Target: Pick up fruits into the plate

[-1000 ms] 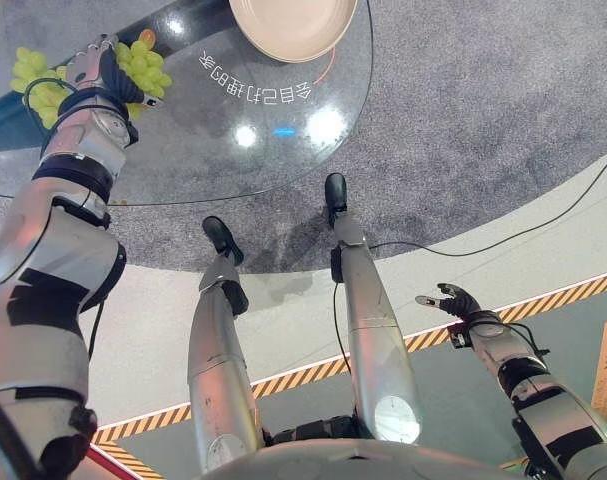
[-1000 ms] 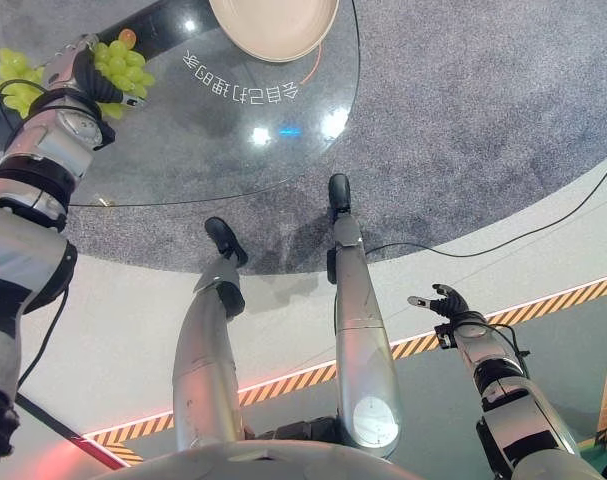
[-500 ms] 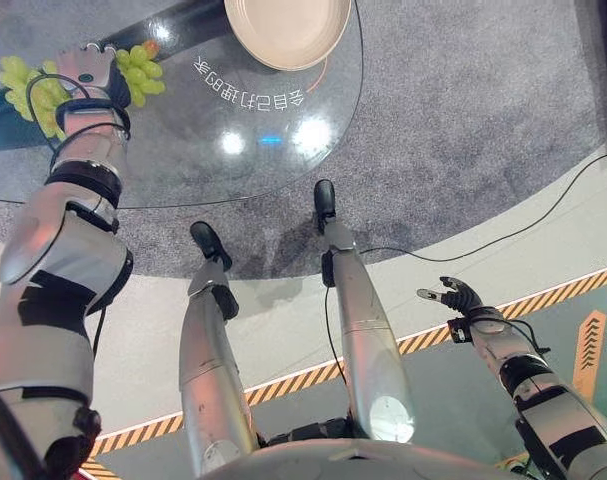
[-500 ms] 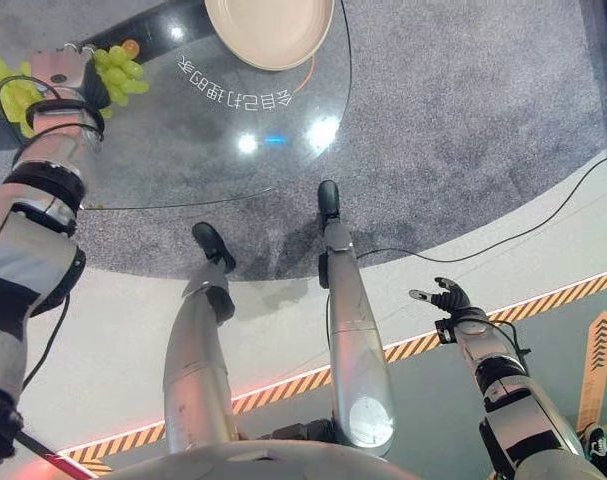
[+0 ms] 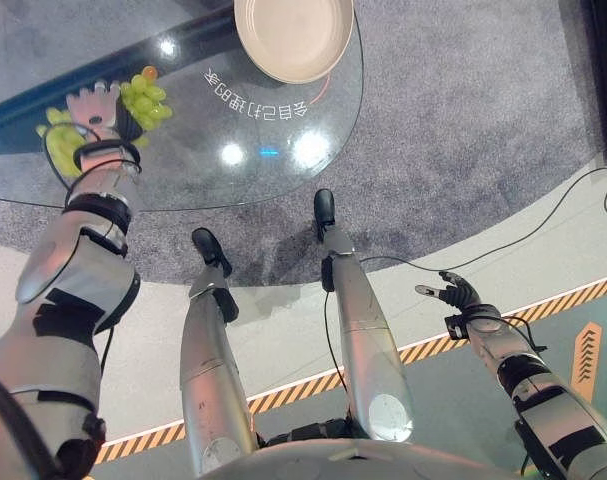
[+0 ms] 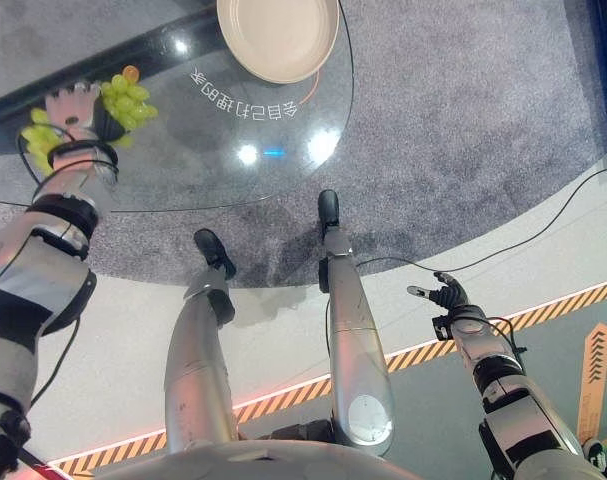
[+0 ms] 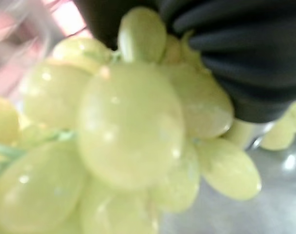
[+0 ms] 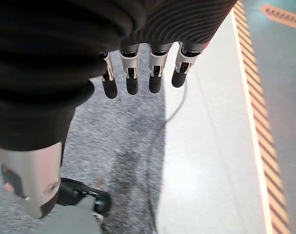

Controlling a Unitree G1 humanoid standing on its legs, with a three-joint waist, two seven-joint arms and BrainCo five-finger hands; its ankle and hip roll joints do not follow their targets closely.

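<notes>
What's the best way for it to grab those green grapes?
Probably from above, fingers closing round the thick middle of the bunch rather than any single berry. The grapes lie as a loose, lumpy cluster flat on the glass table, so their sides offer little to hold. The left hand is already over them; it grips them. The right hand hangs open, away from the table.

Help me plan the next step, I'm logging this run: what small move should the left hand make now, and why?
Probably lift the grapes slightly and start carrying them toward the plate. The left hand sits on the bunch at the glass table's left side, grapes pressed against it in the wrist view, while the plate lies apart at the right edge. The right hand hangs idle.
</notes>
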